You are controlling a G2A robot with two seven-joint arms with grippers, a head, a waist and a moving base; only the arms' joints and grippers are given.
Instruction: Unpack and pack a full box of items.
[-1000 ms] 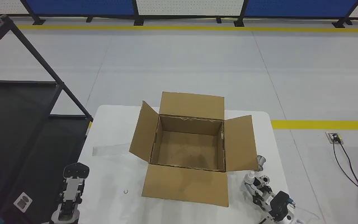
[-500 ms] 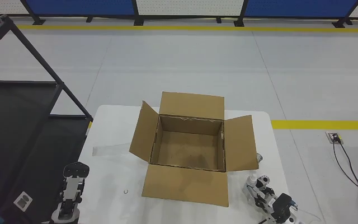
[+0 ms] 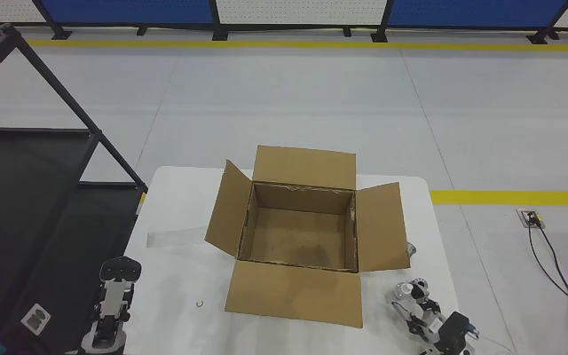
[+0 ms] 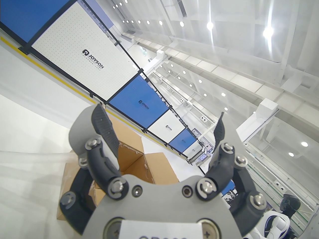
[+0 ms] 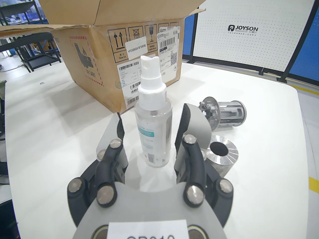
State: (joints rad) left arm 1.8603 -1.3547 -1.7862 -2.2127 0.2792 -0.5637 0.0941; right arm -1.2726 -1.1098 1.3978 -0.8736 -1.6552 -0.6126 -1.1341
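Our right hand (image 5: 153, 118) frames the spray bottle (image 5: 152, 138)
It stands spread on either side of the upright bottle, at 4 o'clock from the empty box (image 3: 300, 238) on the table (image 3: 177, 293), opening to let go of the bottle it has just set down; our left hand (image 4: 159, 116) hangs spread and empty at 8 o'clock.

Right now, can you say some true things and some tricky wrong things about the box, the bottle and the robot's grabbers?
1. The cardboard box is open and empty. True.
2. The spray bottle lies on its side. False: it stands upright.
3. The right gripper squeezes the bottle. False: it is open, with a finger on each side of the bottle.
4. A slotted metal cylinder lies near the bottle, outside the box. True.
5. The left gripper holds a metal part. False: it is open and empty.
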